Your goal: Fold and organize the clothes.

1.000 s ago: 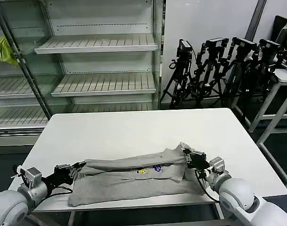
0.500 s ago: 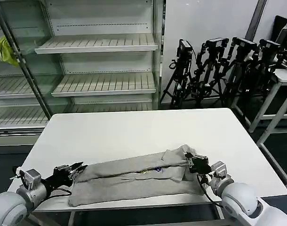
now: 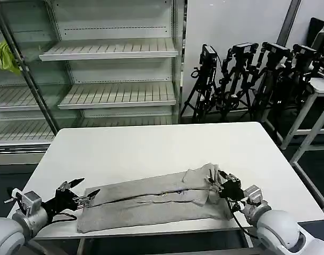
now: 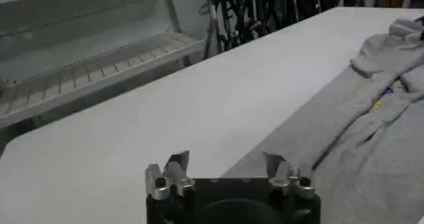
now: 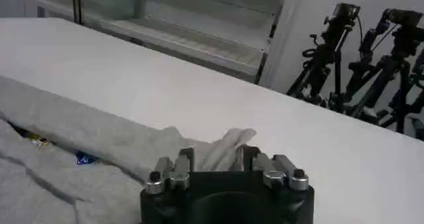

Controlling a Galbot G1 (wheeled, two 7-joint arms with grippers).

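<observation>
A light grey shirt (image 3: 151,199) lies folded into a long band across the near part of the white table (image 3: 151,146). Its small multicoloured chest print (image 5: 85,158) peeks out of a fold. My left gripper (image 3: 78,190) sits just off the shirt's left end, open, with nothing between its fingers; in the left wrist view the left gripper (image 4: 225,160) hovers over bare table beside the shirt (image 4: 371,132). My right gripper (image 3: 216,183) is at the shirt's right end. There a raised bunch of the shirt (image 5: 218,142) sits loose by the open fingers of the right gripper (image 5: 217,155).
Metal shelving (image 3: 109,50) stands behind the table, with a yellow-green cloth (image 3: 5,56) on its left side. Black camera tripods (image 3: 247,74) crowd the back right, and other white tables (image 3: 318,90) stand at the right. The far half of the table is bare.
The shirt still lies on the table. My left gripper has let go of its end, opened and drawn back to the left. The right gripper has opened and shifted slightly.
</observation>
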